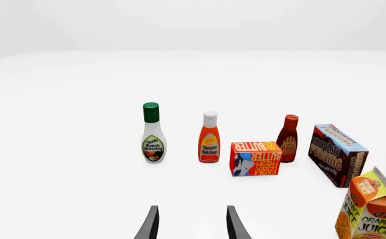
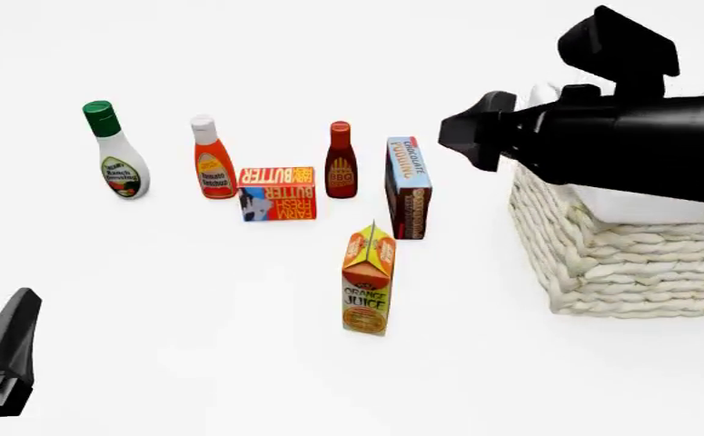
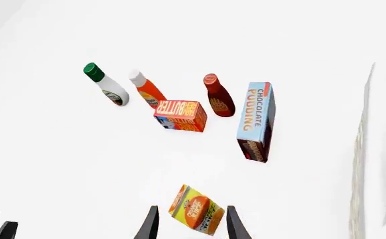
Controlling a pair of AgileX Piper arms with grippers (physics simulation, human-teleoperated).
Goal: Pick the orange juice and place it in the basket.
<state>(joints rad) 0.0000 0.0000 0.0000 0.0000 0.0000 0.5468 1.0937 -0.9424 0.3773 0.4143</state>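
The orange juice (image 2: 368, 283) is a gable-top carton standing upright on the white table, in front of the other groceries and left of the basket (image 2: 624, 263). It also shows in the left wrist view as the orange juice (image 1: 371, 209) and in the right wrist view as the orange juice (image 3: 196, 209), seen between the fingertips but well beyond them. My right gripper (image 3: 193, 226) is open and empty, and its arm (image 2: 606, 136) hovers over the basket's near-left corner. My left gripper (image 1: 191, 226) is open and empty, low at the front left (image 2: 6, 354).
Behind the carton stand a ranch dressing bottle (image 2: 118, 154), a tomato ketchup bottle (image 2: 213, 162), a butter box (image 2: 276, 193), a dark BBQ sauce bottle (image 2: 341, 163) and a chocolate pudding box (image 2: 408, 186). The basket's white liner (image 3: 379, 149) fills the right side.
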